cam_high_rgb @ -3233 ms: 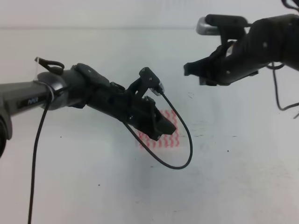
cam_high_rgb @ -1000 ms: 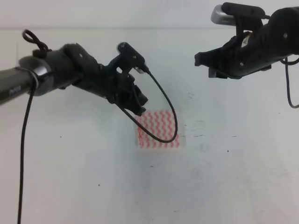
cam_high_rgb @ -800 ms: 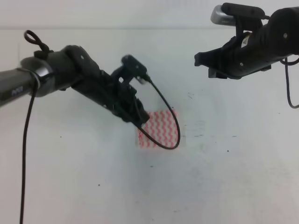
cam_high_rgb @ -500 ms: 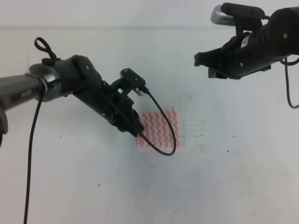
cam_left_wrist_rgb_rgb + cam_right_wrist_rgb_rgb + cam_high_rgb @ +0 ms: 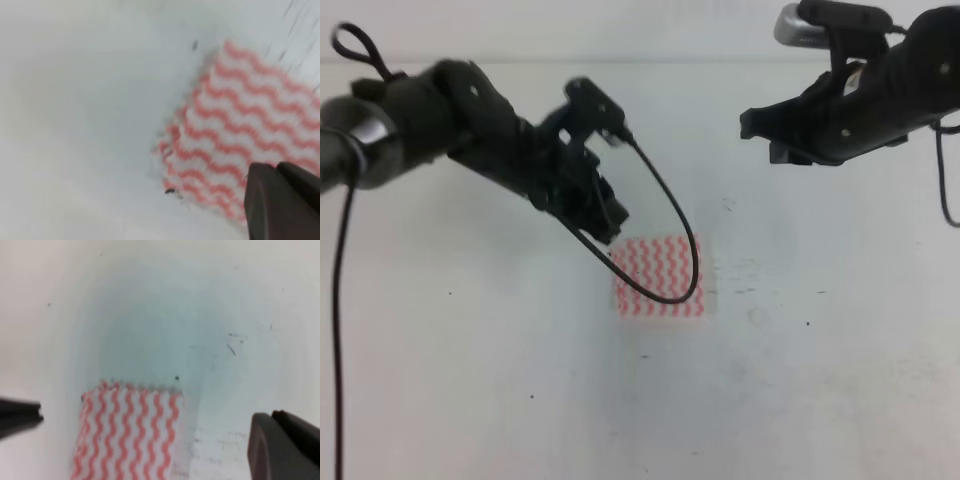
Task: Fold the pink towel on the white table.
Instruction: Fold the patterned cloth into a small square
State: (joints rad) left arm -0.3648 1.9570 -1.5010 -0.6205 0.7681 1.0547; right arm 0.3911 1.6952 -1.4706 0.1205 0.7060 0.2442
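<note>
The pink towel [image 5: 659,277] lies flat near the middle of the white worktop [image 5: 820,400] as a compact rectangle. A black cable [image 5: 670,230] from the left arm loops in front of it in the exterior high view and hides a thin arc of the stripes; the towel's upper left corner sits just beside the left gripper [image 5: 605,225], and from this angle I cannot tell whether the two touch. The left fingers merge into one dark mass there. In the left wrist view only a dark finger [image 5: 280,200] shows at the lower right, cut off by the frame and covering part of the blurred towel [image 5: 235,135], so I cannot tell whether the fingers are apart or together.

The right gripper [image 5: 760,128] hovers well apart from the towel, up at the right, with the arm behind it running out of frame. Its wrist view shows one finger [image 5: 282,445] cropped at the lower right and the towel [image 5: 127,432] cut off by the bottom edge; how those fingers stand cannot be told either.
</note>
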